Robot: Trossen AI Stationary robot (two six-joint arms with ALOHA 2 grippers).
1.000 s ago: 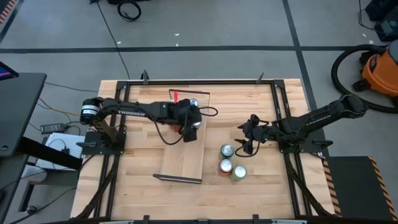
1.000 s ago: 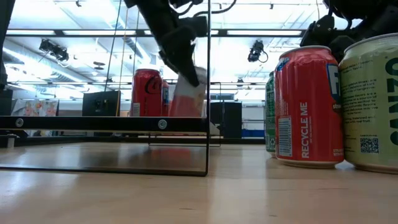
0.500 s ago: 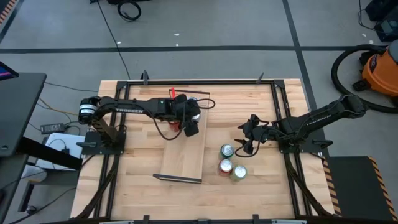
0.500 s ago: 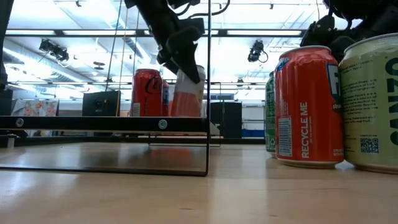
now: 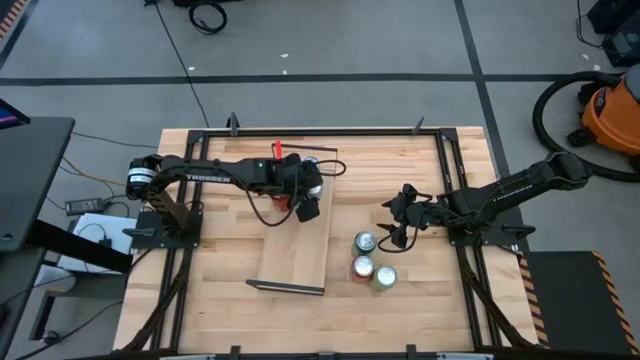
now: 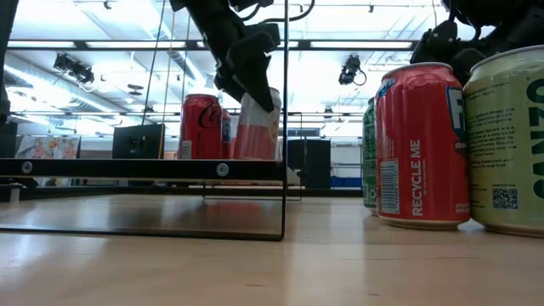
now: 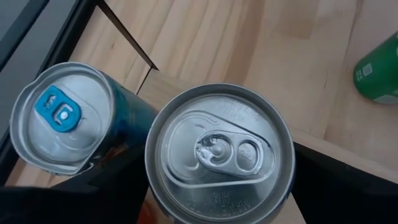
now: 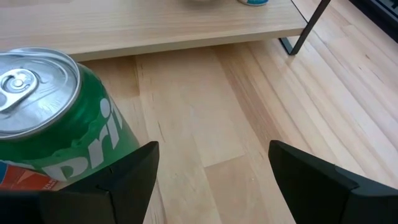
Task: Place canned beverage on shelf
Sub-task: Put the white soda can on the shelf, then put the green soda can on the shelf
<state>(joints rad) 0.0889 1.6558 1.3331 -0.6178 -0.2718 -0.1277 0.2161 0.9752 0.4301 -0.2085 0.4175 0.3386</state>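
My left pincer (image 5: 304,203) grips the pink can (image 6: 257,125) upright on the shelf (image 5: 296,255), just beside the blue-tabbed can (image 7: 62,117); releasing crookedly could topple both. Right pincer (image 5: 402,232) waits open.

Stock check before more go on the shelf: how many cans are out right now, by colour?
Red cans: 2
Green can: 1
Pale green can: 1
Blue can: 1
Pink-and-white can: 1
Total: 6
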